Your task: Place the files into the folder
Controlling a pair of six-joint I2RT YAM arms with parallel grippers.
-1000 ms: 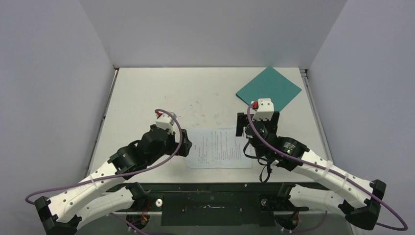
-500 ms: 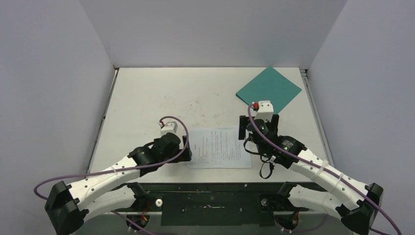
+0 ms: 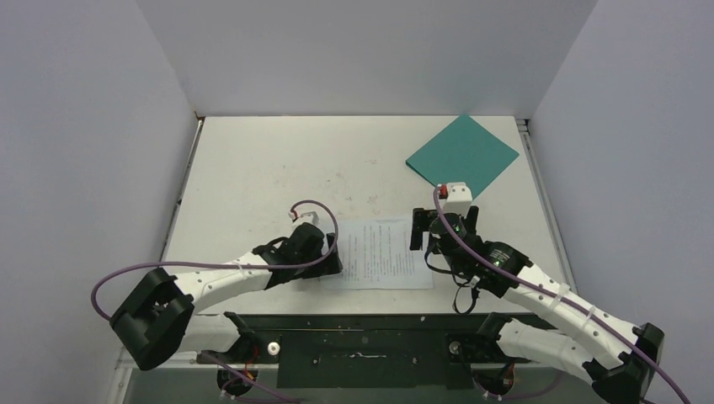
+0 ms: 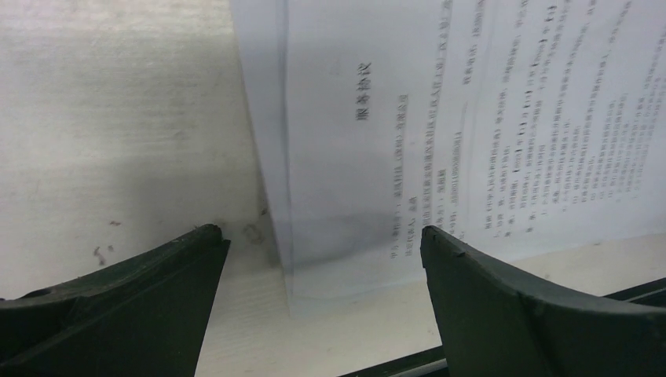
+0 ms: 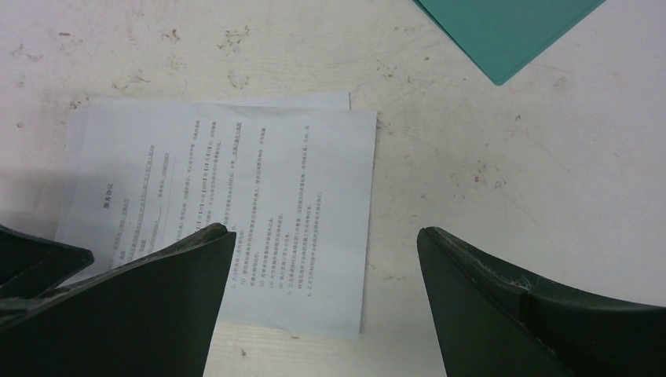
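**Operator:** Where are the files?

**Spotter:** Your files (image 3: 383, 252) lie flat on the table (image 3: 253, 168), close to its front edge and between your two arms. They are white sheets with lines of small black print. Your right wrist camera shows at least two of them. The top sheet sits a little askew, so a strip of the one beneath shows along the far edge.

**Operator:** And the folder?

**Spotter:** Your folder (image 3: 461, 154) is the teal-green one. It lies flat at the far right of the table, turned like a diamond, well apart from the sheets. You cannot tell from here what is inside it.

**Operator:** What is my left gripper doing?

**Spotter:** Your left gripper (image 4: 322, 232) is low at the left end of the sheets, jaws spread wide and holding nothing. The near-left corner of the paper lies between them. One jaw is over bare table and the other is over the printed page. You cannot tell whether either jaw touches the surface.

**Operator:** And the right?

**Spotter:** Your right gripper (image 5: 326, 230) is spread wide too, and it is empty. It hangs over the right end of the sheets, and the paper's right edge runs between the jaws. The left jaw is above the print and the right jaw is above bare table.
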